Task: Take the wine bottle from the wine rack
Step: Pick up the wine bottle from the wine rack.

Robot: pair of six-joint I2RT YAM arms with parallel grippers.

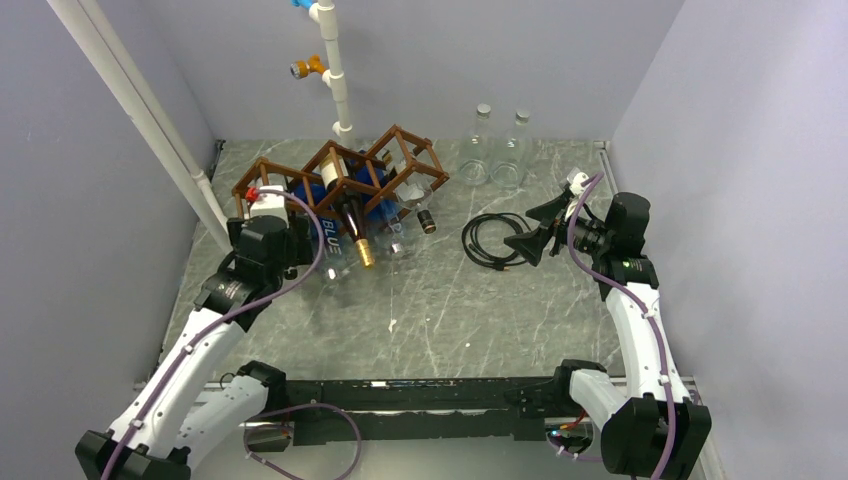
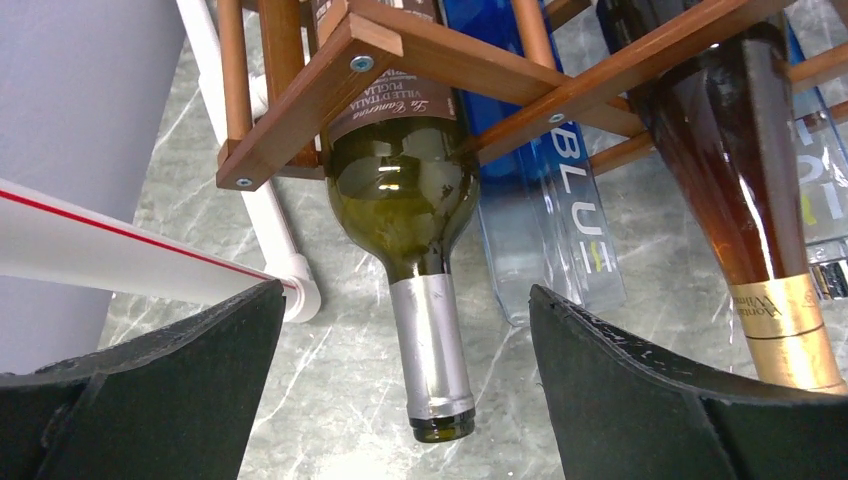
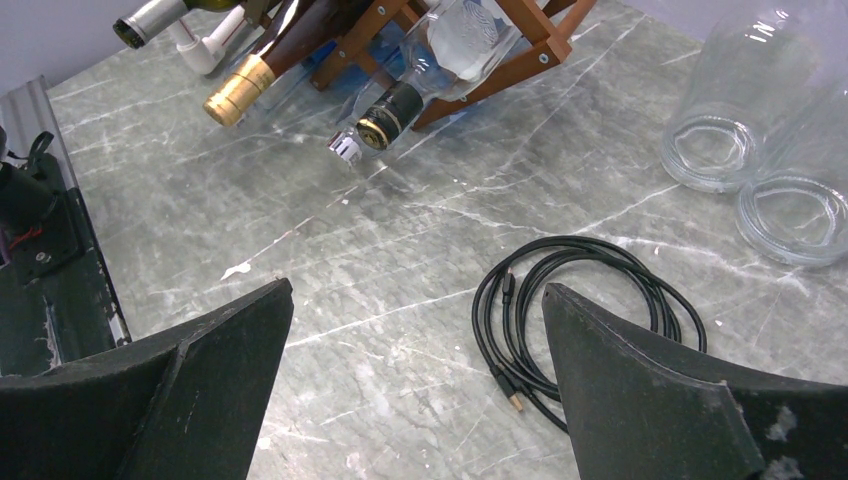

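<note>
The left gripper (image 2: 405, 290) stands wide open with nothing in it. Its black fingers (image 2: 180, 380) sit to either side of the silver-foiled neck of the wine bottle (image 2: 405, 200), which points back toward the wrist and lies centred in the gap, touching neither. This reads as the approach step: the bottle is lined up but not yet gripped. The next move likely calls for easing forward until the pads flank the foil, closing firmly, then drawing back along the bottle's own axis so the body slides out without catching the wood. How near the fingertips are to the neck is hard to judge, since the overhead view hides them behind the wrist. The bottle is dark green glass with a brown label. Its shoulder juts from the end cell of the wine rack (image 2: 420, 50) straight ahead of the gripper, and the neck slopes down toward the table. Just right of the gripper lies a blue bottle (image 2: 560, 200), farther right an amber bottle (image 2: 740, 180) with gold foil, and to the left a white pipe (image 2: 270, 220). The right gripper (image 3: 417, 292), well apart from the rack, is equally wide open and empty, with a black cable (image 3: 580, 310) beside its right finger.
</note>
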